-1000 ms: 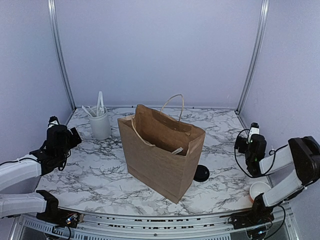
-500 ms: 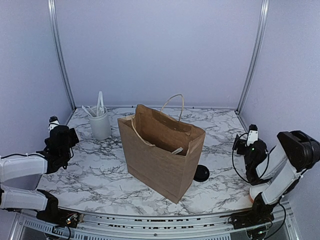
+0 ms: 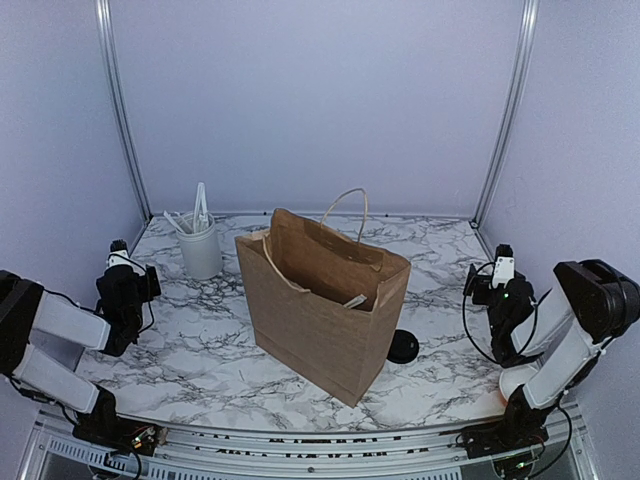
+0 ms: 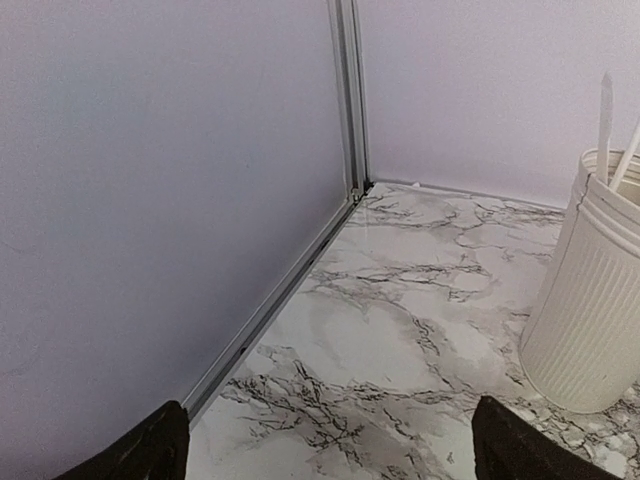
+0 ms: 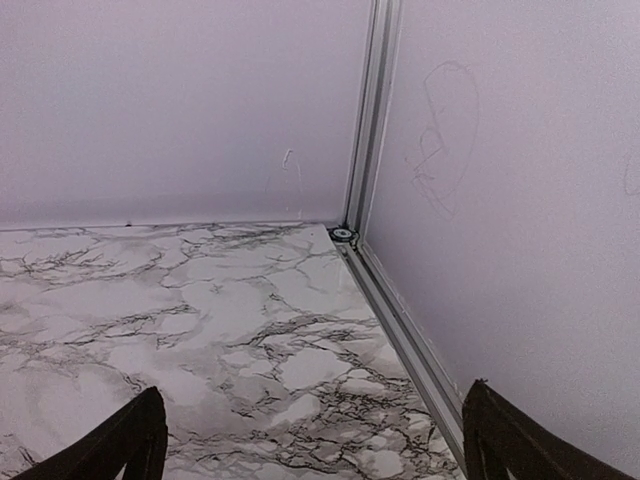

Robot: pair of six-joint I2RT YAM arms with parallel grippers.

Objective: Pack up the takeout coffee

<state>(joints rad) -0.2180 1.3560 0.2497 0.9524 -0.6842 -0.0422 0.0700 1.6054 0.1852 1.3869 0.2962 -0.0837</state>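
A brown paper bag (image 3: 325, 310) stands open in the middle of the marble table (image 3: 200, 350). Over the last second the left gripper (image 4: 335, 450) and right gripper (image 5: 320, 440) have drawn back to their own sides, both spread wide and holding nothing. You'll find the takeout coffee at the front right, mostly hidden behind the right arm. It is still outside the bag, so packing looks unfinished. A loose black lid (image 3: 403, 346) lies just beside the bag.

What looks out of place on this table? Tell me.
A loose black lid lies on the table beside the paper bag, partly hidden behind its corner, with no cup under it. The bag stands upright but turned askew to the table's edges. No spill shows.
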